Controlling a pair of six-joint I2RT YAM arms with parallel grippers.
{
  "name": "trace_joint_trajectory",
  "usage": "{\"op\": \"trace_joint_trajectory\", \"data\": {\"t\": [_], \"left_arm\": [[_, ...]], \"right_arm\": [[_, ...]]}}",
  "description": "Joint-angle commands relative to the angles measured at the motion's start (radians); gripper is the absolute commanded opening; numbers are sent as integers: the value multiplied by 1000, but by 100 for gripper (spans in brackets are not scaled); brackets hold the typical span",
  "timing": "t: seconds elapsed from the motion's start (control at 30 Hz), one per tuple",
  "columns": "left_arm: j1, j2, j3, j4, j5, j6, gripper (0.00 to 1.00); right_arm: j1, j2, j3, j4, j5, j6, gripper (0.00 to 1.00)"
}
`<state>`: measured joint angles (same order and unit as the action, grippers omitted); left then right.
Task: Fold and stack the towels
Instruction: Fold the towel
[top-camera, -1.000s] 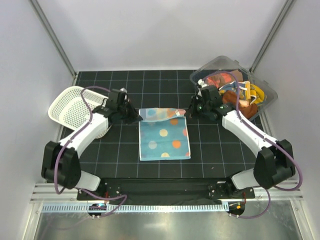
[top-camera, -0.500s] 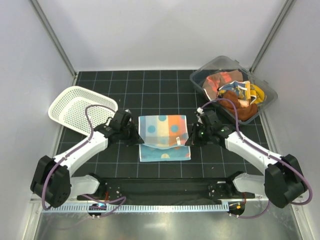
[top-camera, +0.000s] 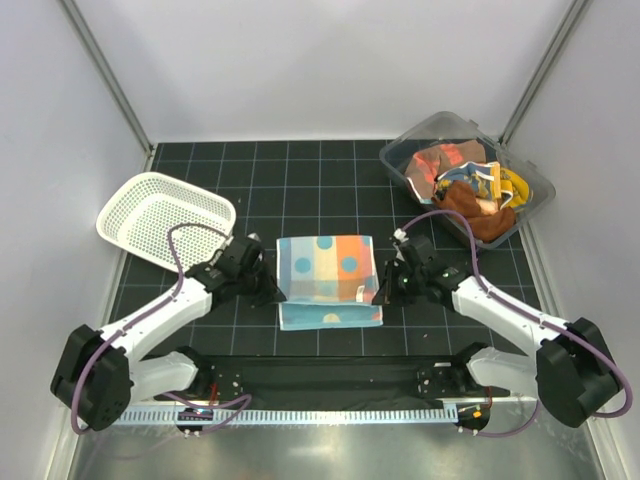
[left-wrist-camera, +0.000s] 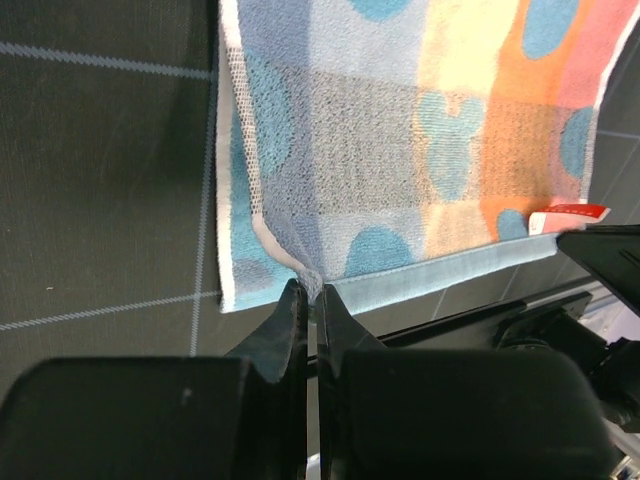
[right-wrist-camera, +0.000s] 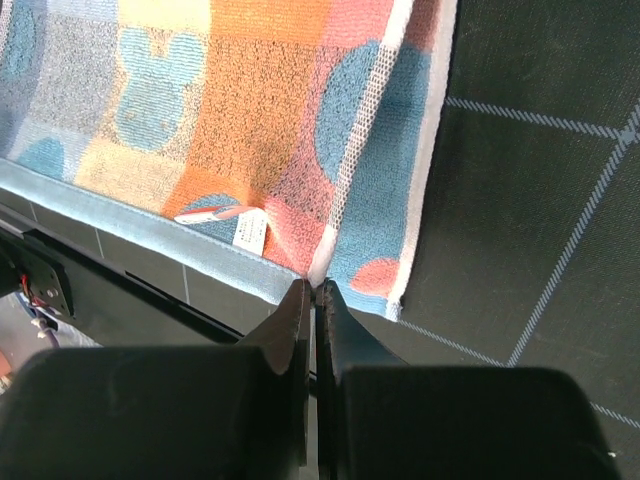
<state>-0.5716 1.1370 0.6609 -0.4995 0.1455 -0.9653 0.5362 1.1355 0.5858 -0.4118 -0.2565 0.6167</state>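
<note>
Clamped thinly on two corners of the spotted towel (top-camera: 325, 262) by left gripper (left-wrist-camera: 308, 290) and right gripper (right-wrist-camera: 312, 290); could slip free, or land skewed off its near edge, under uneven pull.

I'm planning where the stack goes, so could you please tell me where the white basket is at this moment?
In the top view, the white basket sits at the far left of the table, left of the spotted towel.

You've got a black bench (top-camera: 330, 170) w/ a white grid. Plain white walls (top-camera: 320, 70) close it in at back, left & right. Two grey metal posts (top-camera: 105, 75) slant up from its far corners. At its near edge: slotted rail (top-camera: 330, 415), then brushed metal sheet (top-camera: 330, 452). Light's soft, even.
</note>
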Motion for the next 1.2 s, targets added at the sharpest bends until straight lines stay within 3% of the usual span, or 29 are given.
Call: {"op": "trace_joint_trajectory", "data": {"t": [0.0,0.2,0.53,0.93,1.17], "left_arm": [[-27,-20,-36,21,-20,-27,0],[-48,-3,-34,45,-40,-44,0],[-53,9,192,-131,-81,-29,0],[-195,-88,-86,-22,-106,-168,0],[-218,-56,-129,-8,-136,-168,0]], "right_arm": [[11,-14,-21,34,36,14,1],[25,10,-11,77,45,23,1],[25,29,308,-197,138,-103,1],[27,-129,-59,-73,85,9,1],[47,-132,-115,14,57,69,1]]}}
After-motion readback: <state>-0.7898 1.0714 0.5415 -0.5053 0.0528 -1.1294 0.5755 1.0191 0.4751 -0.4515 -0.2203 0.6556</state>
